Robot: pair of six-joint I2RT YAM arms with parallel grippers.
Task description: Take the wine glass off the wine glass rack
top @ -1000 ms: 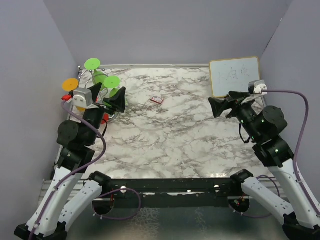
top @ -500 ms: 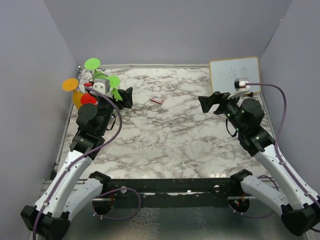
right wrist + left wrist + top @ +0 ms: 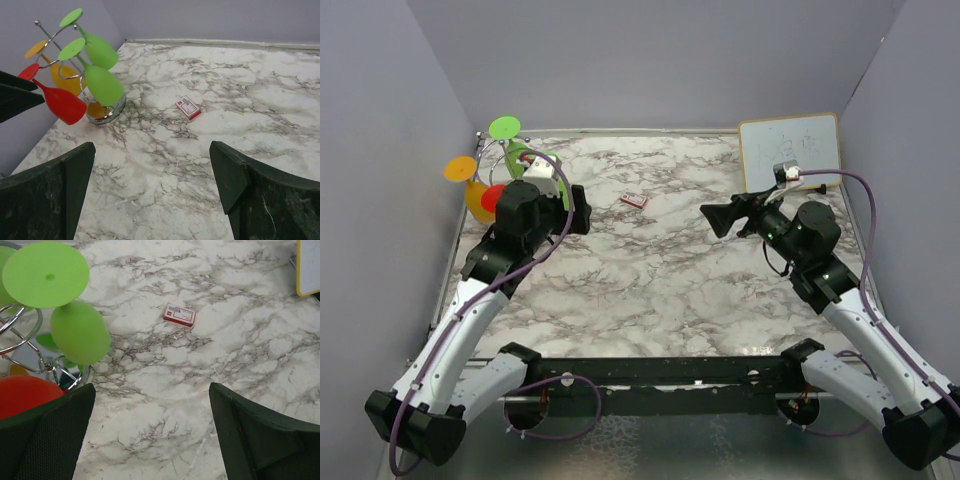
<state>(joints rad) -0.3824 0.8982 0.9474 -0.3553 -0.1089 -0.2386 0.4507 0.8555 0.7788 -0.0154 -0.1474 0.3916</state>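
Note:
The wine glass rack (image 3: 492, 160) is a silver wire stand at the table's far left corner, with a round base (image 3: 105, 111). Several plastic wine glasses hang upside down on it: two green (image 3: 104, 84), one orange (image 3: 65, 75) and one red (image 3: 62, 104). In the left wrist view a green glass (image 3: 79, 331) and the red glass (image 3: 24, 396) are close at the left. My left gripper (image 3: 578, 210) is open and empty, just right of the rack (image 3: 150, 390). My right gripper (image 3: 717, 217) is open and empty over the table's middle right, facing the rack (image 3: 152, 147).
A small red and white box (image 3: 634, 200) lies on the marble table (image 3: 650, 270) between the grippers. A white board (image 3: 790, 152) leans at the far right corner. Grey walls close in the left, back and right sides.
The left arm has moved down, its gripper shifting slightly right beside the rack. The right gripper has moved left toward the middle of the table. Both stay open.

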